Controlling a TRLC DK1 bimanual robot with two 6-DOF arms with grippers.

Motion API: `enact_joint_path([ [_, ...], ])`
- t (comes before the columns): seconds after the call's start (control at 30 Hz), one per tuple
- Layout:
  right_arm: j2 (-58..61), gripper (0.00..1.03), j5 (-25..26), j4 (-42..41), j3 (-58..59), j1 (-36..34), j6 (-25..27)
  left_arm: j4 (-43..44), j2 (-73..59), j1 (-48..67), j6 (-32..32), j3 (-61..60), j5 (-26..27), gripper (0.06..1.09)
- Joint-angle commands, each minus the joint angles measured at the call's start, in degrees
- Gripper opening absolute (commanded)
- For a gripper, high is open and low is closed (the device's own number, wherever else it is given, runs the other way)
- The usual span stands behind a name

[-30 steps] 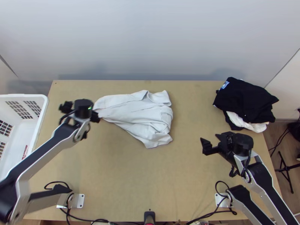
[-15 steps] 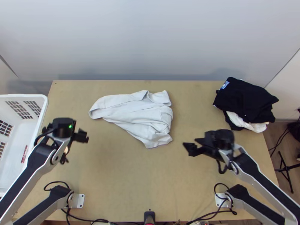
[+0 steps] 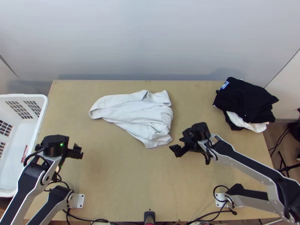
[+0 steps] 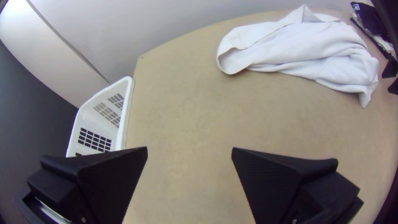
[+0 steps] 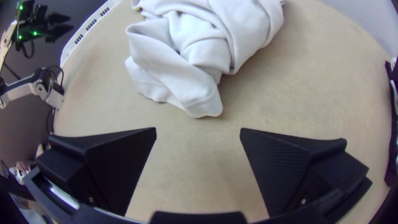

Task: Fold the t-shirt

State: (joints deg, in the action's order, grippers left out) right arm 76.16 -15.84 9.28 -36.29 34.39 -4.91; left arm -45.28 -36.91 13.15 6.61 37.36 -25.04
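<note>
One wrinkled white fabric t-shirt (image 3: 137, 114) lies bunched near the light wooden counter's far edge (image 3: 195, 82), open surface nearside, both sets of jaws wide apart, empty.

A pale grey wall (image 3: 150, 41) stands behind the wooden table (image 3: 123, 183), brown floor (image 3: 291, 154) beside it.

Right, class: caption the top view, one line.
A bunched white cloth lies on the wooden table between two open grippers, left and right.

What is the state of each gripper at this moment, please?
Left gripper: open, holding nothing.
Right gripper: open, holding nothing.
</note>
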Motion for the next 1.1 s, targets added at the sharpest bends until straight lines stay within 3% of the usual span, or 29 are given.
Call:
enact_joint_path([
  [0.0, 6.72, 0.94, 1.16, -1.90, -1.59, -0.03, 10.18, -2.10, 4.91, -1.11, 0.60, -1.59, -0.01, 1.04],
  [0.2, 7.86, 0.92, 2.04, -4.44, -2.20, -0.11, 15.37, -1.22, 5.44, -3.74, 2.18, -1.51, -0.01, 1.04],
  [0.47, 10.24, 0.92, 2.04, -6.47, -4.05, 1.29, 17.30, 0.54, 5.09, -4.45, 2.44, -1.86, -0.01, 1.04],
  [0.53, 11.03, 0.85, 2.04, -6.55, -4.58, 2.17, 18.18, 0.98, 4.91, -4.62, 2.44, -2.12, -0.01, 1.04],
  [0.7, 13.14, 0.85, 2.92, -7.70, -5.45, 4.28, 18.35, 1.42, 4.74, -4.71, 2.44, -2.56, -0.01, 1.04],
  [0.8, 14.37, 0.62, 3.18, -7.87, -5.02, 5.33, 20.90, 1.77, 4.65, -4.89, 3.14, -2.56, -0.01, 1.04],
  [0.83, 14.28, 0.46, 3.44, -8.84, -4.14, 5.69, 22.57, 2.03, 4.65, -5.06, 3.23, -2.47, -0.01, 1.04],
  [0.9, 13.93, 0.02, 3.79, -12.62, -1.50, 6.39, 25.82, 2.30, 4.56, -5.59, 3.85, -2.56, -0.01, 1.04],
  [1.07, 11.99, 0.03, 7.49, -14.11, 0.79, 6.48, 26.44, 3.00, 4.30, -6.82, 5.25, -2.47, -0.01, 1.04],
])
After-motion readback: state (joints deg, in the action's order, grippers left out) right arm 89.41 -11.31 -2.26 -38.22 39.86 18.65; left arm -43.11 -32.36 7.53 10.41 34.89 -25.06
